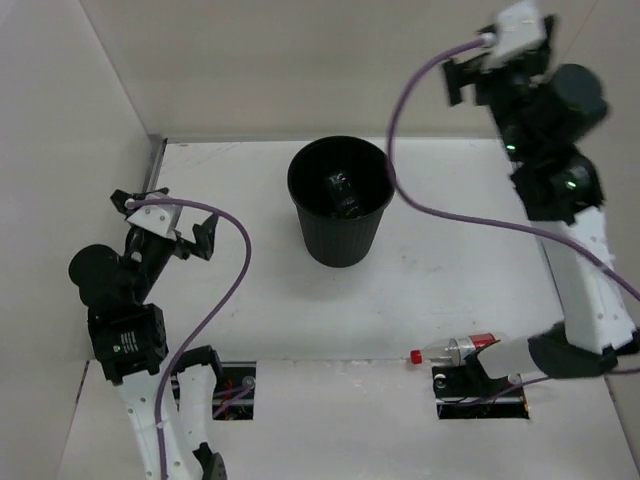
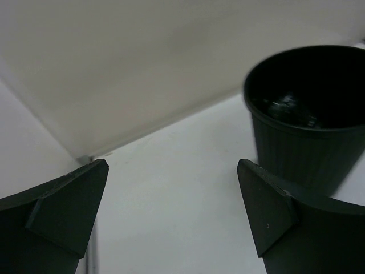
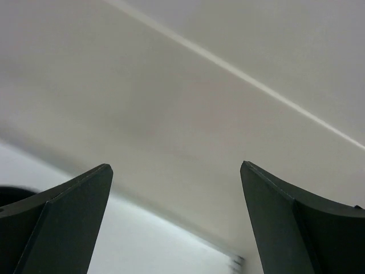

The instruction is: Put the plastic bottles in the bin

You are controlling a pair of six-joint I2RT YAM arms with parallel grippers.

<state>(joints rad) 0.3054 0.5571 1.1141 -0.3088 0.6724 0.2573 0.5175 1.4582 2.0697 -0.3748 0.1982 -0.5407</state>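
The black ribbed bin (image 1: 340,225) stands at the middle back of the table; it also shows in the left wrist view (image 2: 311,154). A clear bottle (image 1: 343,192) lies inside it, also seen as glints in the left wrist view (image 2: 288,109). The red-capped, red-labelled bottle (image 1: 452,350) lies on its side at the near right, partly under the right arm. The orange bottle is not visible. My left gripper (image 1: 170,215) is open and empty, left of the bin. My right gripper (image 1: 468,75) is open and empty, raised high at the back right.
White walls enclose the table at the back and left (image 1: 60,150). Purple cables (image 1: 430,210) hang from both arms; the right one loops past the bin's rim. Two mounting cutouts (image 1: 232,390) sit at the near edge.
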